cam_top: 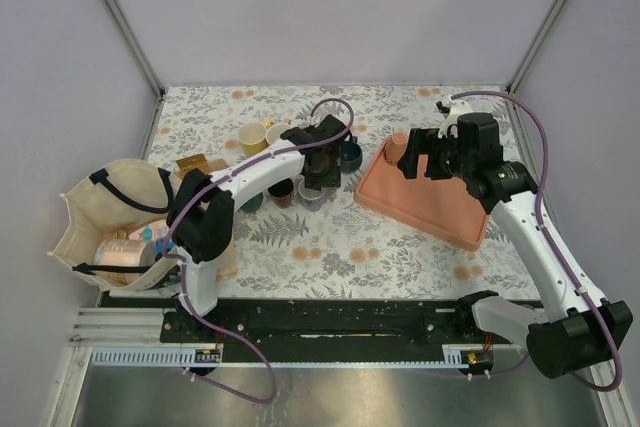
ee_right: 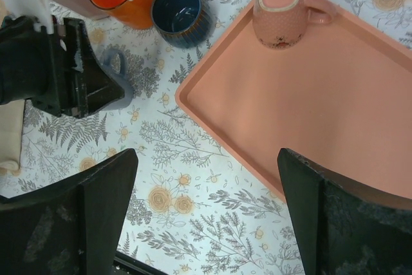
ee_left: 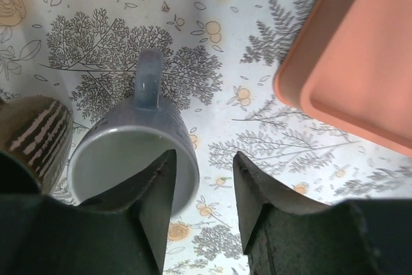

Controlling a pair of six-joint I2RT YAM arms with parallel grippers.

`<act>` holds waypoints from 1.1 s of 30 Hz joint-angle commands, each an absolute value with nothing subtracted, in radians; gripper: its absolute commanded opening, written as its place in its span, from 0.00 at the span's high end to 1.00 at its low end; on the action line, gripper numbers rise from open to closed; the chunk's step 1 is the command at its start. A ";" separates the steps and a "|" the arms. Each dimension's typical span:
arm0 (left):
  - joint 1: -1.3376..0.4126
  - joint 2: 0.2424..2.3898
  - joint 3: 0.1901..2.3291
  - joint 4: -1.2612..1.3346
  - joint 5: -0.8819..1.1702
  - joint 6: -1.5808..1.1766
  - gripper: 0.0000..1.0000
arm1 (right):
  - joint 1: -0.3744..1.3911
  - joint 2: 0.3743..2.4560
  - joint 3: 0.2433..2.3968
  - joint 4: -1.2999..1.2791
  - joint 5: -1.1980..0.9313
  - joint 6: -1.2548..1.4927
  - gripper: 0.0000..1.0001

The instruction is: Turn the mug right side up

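At the far left of the flowered table [cam_top: 330,247], a canvas bag [cam_top: 100,217] sits slumped, well apart from the work. Toward the middle, your left gripper [ee_left: 203,178] hangs over a cluster of cups. The grey-blue mug [ee_left: 122,152] stands under it on the table, mouth up, with its handle pointing away from the wrist and a striped cup [ee_left: 38,133] just beside it. The claw is partly spread and holds nothing, and bare table shows between its tips. One finger [ee_left: 151,204] overlaps the mug's rim, and from this angle it is hard to say whether it touches the wall. Further right lies the salmon tray [ee_right: 309,107], with a pink mug [ee_right: 280,11] in its far corner. Your right gripper [ee_right: 206,217] hovers over the tray's edge, fingers spread wide and empty. By the look of it the turn itself is not done yet, since the pink mug is still upside down. What is left for you is to grasp the pink mug with the right gripper and turn it right side up.
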State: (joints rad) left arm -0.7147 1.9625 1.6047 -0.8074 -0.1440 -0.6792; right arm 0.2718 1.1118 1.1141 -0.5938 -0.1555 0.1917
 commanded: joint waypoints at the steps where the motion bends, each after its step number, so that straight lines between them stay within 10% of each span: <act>1: -0.719 1.791 1.663 -0.758 -0.135 -0.654 0.54 | 0.261 1.149 1.203 -0.637 -0.130 0.115 0.00; 8: -0.687 1.657 1.663 -0.660 -0.108 -0.425 0.47 | 0.249 1.271 1.267 -0.718 -0.201 -0.188 0.00; 13: -0.586 1.550 1.594 -0.548 0.346 -0.229 0.39 | 0.238 1.388 1.325 -0.729 -0.277 -0.404 0.00; 33: -0.356 1.310 1.414 -0.529 0.474 -0.132 0.34 | 0.233 2.026 1.881 -0.828 -0.265 -0.689 0.00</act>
